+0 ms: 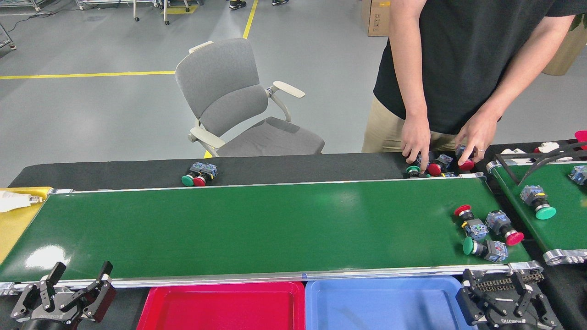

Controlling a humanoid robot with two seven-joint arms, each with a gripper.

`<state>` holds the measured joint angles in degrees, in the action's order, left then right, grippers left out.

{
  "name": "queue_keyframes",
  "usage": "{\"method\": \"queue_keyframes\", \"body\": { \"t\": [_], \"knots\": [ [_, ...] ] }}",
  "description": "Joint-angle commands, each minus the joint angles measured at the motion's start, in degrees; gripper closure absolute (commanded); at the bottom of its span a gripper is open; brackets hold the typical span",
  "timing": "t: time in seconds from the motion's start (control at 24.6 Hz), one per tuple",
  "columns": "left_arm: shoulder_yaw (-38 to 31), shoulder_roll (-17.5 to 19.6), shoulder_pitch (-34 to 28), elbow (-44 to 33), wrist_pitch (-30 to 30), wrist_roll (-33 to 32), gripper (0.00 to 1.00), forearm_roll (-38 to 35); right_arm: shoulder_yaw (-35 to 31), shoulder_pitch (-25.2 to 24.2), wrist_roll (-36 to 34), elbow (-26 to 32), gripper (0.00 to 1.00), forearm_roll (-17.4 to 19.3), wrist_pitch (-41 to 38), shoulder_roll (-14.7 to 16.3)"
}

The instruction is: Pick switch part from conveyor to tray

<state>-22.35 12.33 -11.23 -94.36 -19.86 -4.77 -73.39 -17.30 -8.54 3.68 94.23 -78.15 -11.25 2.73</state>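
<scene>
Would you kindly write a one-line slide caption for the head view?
Three switch parts ride the conveyor toward open left gripper and right gripper, above red tray and blue tray.

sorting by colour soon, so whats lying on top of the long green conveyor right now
Three switch parts sit at the conveyor's right end: a red-capped one, another red-capped one and a green-capped one. Nothing hides the rest of the belt.
</scene>
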Motion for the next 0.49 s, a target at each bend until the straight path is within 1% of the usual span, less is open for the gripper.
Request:
{"method": "queue_keyframes", "body": {
  "t": [0.0, 0.08, 0.32, 0.45],
  "knots": [
    [-0.15, 1.47, -0.2, -0.48, 0.7, 0.46, 0.0, 0.35, 1.83, 1.95, 0.72, -0.89, 0.0, 0.1, 0.35, 1.05],
    [-0.24, 2.18, -0.72, -0.57, 0.7, 0.46, 0.0, 0.44, 3.33, 3.18, 0.98, -2.12, 0.0, 0.19, 0.35, 1.14],
    [-0.15, 2.53, -3.09, -0.74, 0.7, 0.46, 0.0, 0.44, 4.29, 4.85, 2.65, -4.23, 0.0, 0.28, 0.17, 1.22],
    [0.02, 2.62, -4.41, -0.83, 2.72, 0.64, 0.0, 0.88, 5.7, 5.02, 3.0, -4.4, 0.0, 0.37, 0.35, 1.14]
  ]
}}
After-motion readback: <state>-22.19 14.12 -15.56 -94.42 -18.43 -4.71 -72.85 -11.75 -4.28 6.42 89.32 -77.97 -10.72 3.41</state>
